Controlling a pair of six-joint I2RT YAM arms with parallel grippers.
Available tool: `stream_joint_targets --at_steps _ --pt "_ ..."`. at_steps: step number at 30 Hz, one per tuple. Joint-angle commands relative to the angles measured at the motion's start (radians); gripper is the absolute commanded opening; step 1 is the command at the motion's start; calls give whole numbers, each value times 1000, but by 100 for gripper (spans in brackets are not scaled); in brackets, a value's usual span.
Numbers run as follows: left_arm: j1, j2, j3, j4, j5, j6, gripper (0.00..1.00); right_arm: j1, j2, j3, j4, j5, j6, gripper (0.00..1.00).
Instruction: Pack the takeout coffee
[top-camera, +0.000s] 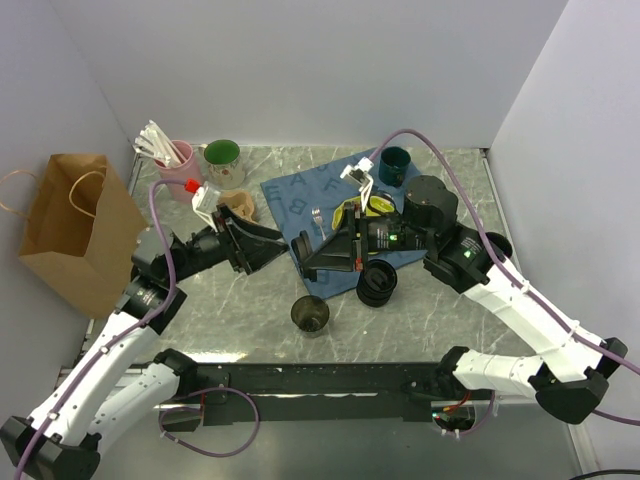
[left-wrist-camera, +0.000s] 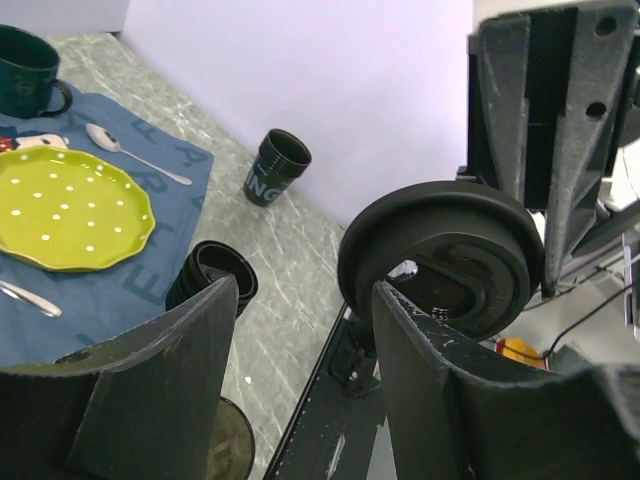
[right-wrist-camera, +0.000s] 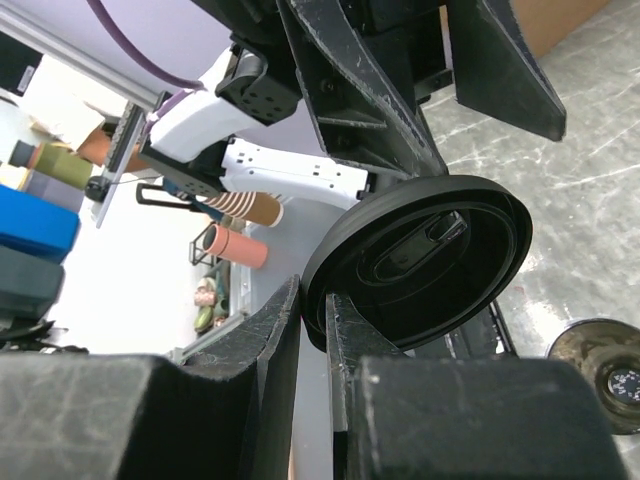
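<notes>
Two arms meet over the middle of the grey marble table (top-camera: 240, 300) in the top view. The left gripper (top-camera: 280, 243) and right gripper (top-camera: 310, 262) are tip to tip just in front of a blue lettered cloth (top-camera: 300, 195). A stack of black lids stands at the cloth's near edge, beside the right gripper. A dark translucent tumbler (top-camera: 310, 313) sits nearer the bases. A brown paper bag (top-camera: 75, 225) lies far left, a tan cardboard carrier (top-camera: 238, 203) stands behind the left gripper, and a dark green mug (top-camera: 393, 165) is at the back of the cloth.

From the left wrist, the left claw's two fingers stand apart, and a round black lid (left-wrist-camera: 440, 260) hangs edge-on behind one of them. The right claw comes down from above and grips the lid's far rim. Beyond, the stack of lids sits on the marble, and a black cup with pale lettering (left-wrist-camera: 272, 170) stands further off near the wall. A yellow-green dotted plate (left-wrist-camera: 70, 205) and a spoon (left-wrist-camera: 135, 152) lie on the cloth.

From the right wrist, the right fingers (right-wrist-camera: 270, 350) are pinched narrowly on the lid's rim. One left finger touches its upper edge; the other is clear of it.
</notes>
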Motion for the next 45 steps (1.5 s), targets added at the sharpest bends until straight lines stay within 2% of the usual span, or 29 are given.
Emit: stream_joint_targets --at_steps 1,15,16,20,24,25,27,28,30,31,32,37,39,40,41,45 --pt "-28 5 9 86 27 53 62 -3 -4 -9 78 -31 35 9" --pt "-77 36 12 120 35 69 53 4 0 -46 123 -54 74 8" --pt "-79 39 15 119 34 75 51 7 0 -49 124 -54 76 8" --pt "-89 42 26 94 15 85 28 7 1 -58 130 -52 85 9" --pt "-91 24 15 76 -51 66 14 8 4 -64 120 -48 87 12" --pt "-91 13 8 74 -57 62 11 7 4 -67 118 -46 87 14" --pt "-91 1 2 60 -75 64 3 7 3 -70 101 -29 87 24" --pt "-91 -11 0 45 -100 69 1 7 0 -70 91 -19 87 34" --pt "-92 -19 6 -31 -124 79 1 7 0 -47 22 26 67 43" --pt "-91 -21 21 -65 -147 91 1 7 -2 -35 -6 50 59 53" --pt "-91 -21 31 -103 -158 98 1 7 -4 -5 -37 75 49 59" --pt "-91 -12 107 -411 -258 78 1 4 -40 49 -202 289 13 78" --pt "-91 4 155 -533 -350 63 1 5 -60 60 -247 360 12 85" --pt "-91 27 210 -606 -374 52 1 5 -66 63 -277 442 10 88" --pt "-92 39 234 -718 -417 44 1 5 -80 66 -328 481 9 89" --pt "-92 91 322 -947 -469 -37 1 5 -105 62 -487 694 31 89"
